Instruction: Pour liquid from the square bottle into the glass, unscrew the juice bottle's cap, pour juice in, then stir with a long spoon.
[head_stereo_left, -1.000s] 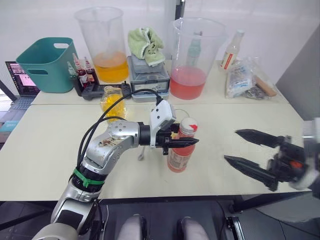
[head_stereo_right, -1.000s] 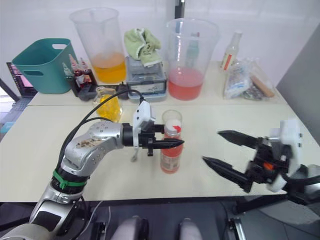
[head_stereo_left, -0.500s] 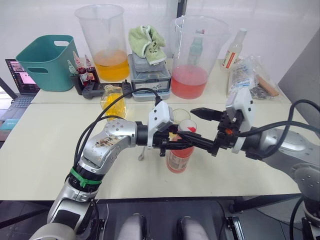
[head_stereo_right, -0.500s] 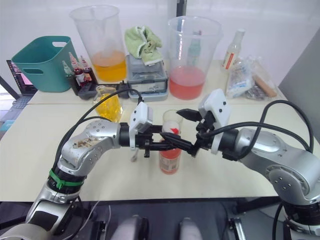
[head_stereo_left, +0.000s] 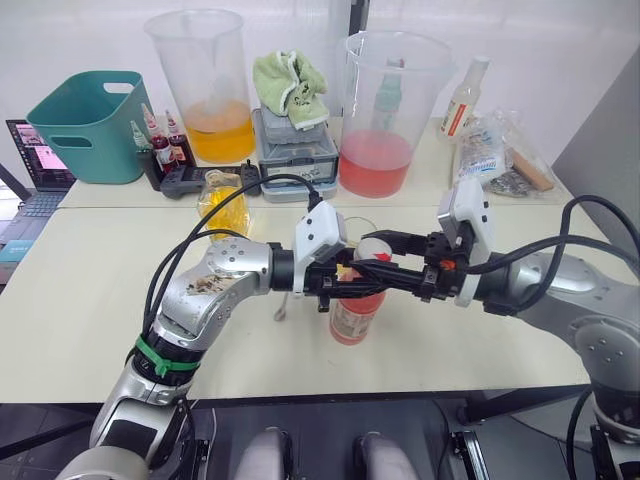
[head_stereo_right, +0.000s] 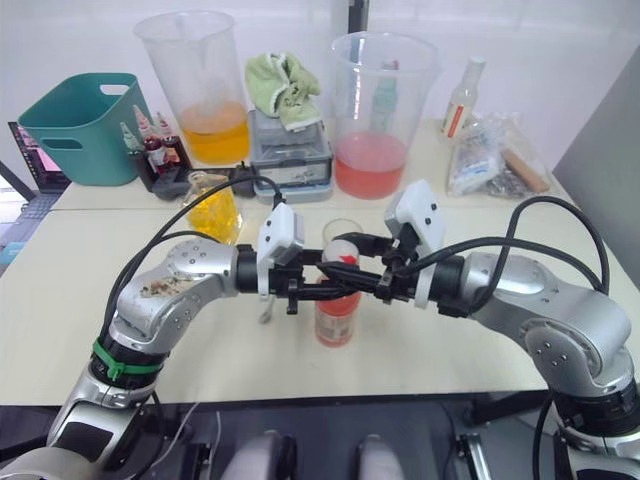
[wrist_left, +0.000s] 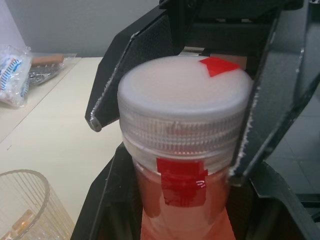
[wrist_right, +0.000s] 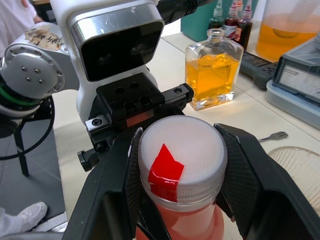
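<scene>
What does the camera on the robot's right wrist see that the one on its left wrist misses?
The right wrist view has the square bottle of yellow liquid, the spoon tip lying on the table, and the orange beaker behind. The left wrist view has a plastic bag of items at the table's far edge. Both show the juice bottle with its white cap, the right gripper closing around that cap, the left gripper holding the bottle below, and the glass rim.
</scene>
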